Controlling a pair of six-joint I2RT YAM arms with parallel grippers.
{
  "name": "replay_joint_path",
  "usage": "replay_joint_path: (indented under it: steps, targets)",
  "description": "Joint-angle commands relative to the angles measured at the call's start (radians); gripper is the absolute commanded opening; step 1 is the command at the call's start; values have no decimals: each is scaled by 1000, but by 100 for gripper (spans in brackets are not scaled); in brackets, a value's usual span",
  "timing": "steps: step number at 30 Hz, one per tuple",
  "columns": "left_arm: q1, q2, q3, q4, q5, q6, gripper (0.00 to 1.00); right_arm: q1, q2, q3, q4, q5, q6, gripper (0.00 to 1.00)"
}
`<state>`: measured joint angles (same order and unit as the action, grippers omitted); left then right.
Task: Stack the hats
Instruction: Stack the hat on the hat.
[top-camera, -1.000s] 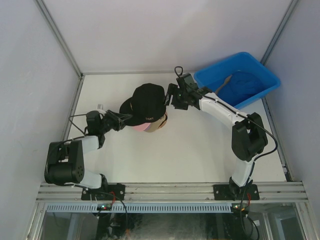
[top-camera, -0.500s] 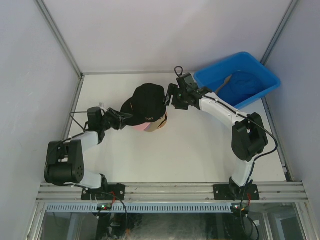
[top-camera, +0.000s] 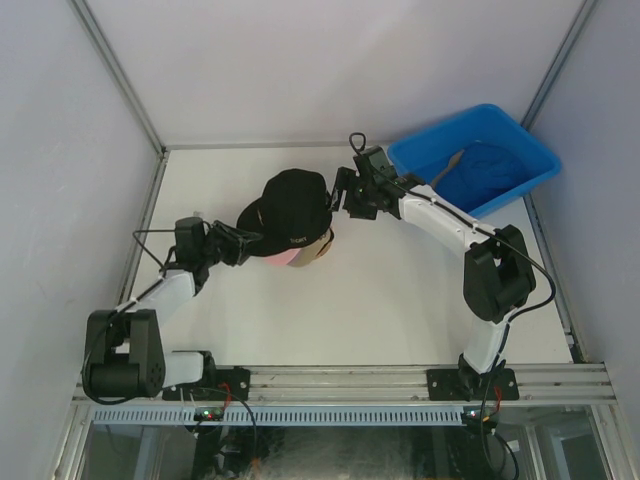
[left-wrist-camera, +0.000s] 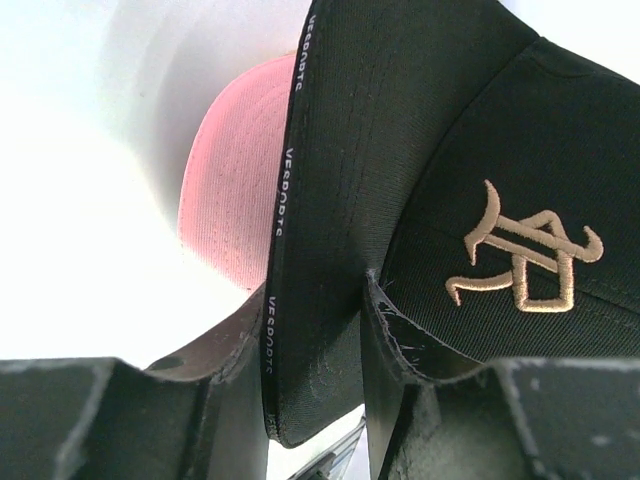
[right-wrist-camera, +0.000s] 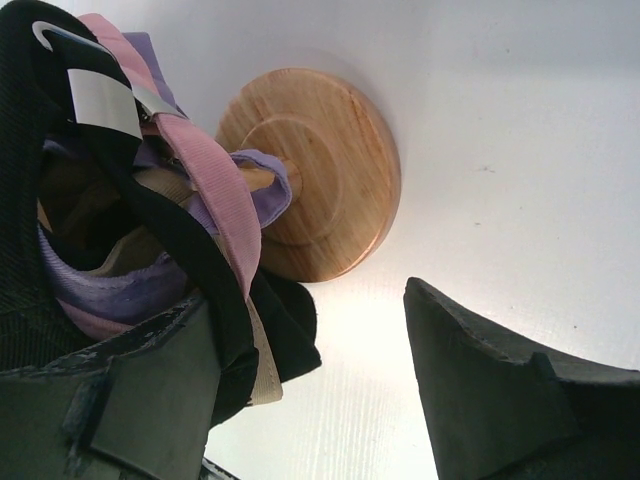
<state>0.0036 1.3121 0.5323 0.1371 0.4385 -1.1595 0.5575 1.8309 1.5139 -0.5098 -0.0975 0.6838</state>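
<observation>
Your left arm stretches low across the table (top-camera: 390, 290) from its base. Its left tool (top-camera: 246, 241) pinches the brim of the black cap (top-camera: 293, 205) from the stack's 8 o'clock side. That cap tops the pink cap (left-wrist-camera: 235, 190) on the wooden stand (right-wrist-camera: 320, 170), just toward 11 o'clock of the table's centre. Your right arm bends at the elbow and reaches in from 2 o'clock. The right tool (top-camera: 338, 193) stands spread, with one finger against the caps' rear straps.

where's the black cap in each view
Top external: black cap near picture centre.
Left wrist: black cap fills centre and right, logo showing.
Right wrist: black cap along the left edge.
Shared landmark: the pink cap tucked under it.
</observation>
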Motion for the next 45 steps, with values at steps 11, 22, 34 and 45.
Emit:
replay_joint_path:
  steps: [11,22,34,45]
  targets:
    - [6,-24,-43,-587,-389,47,56,2,-7,-1,-50,-37,-47,69]
    - [6,-125,-42,-637,-434,9,56,-2,-10,-3,-49,-46,-50,69]
    - [6,-371,60,-777,-552,-26,52,-21,-109,-29,-15,-30,-68,69]
    - [4,-440,128,-821,-578,-34,50,-63,-185,-4,8,-61,-60,70]
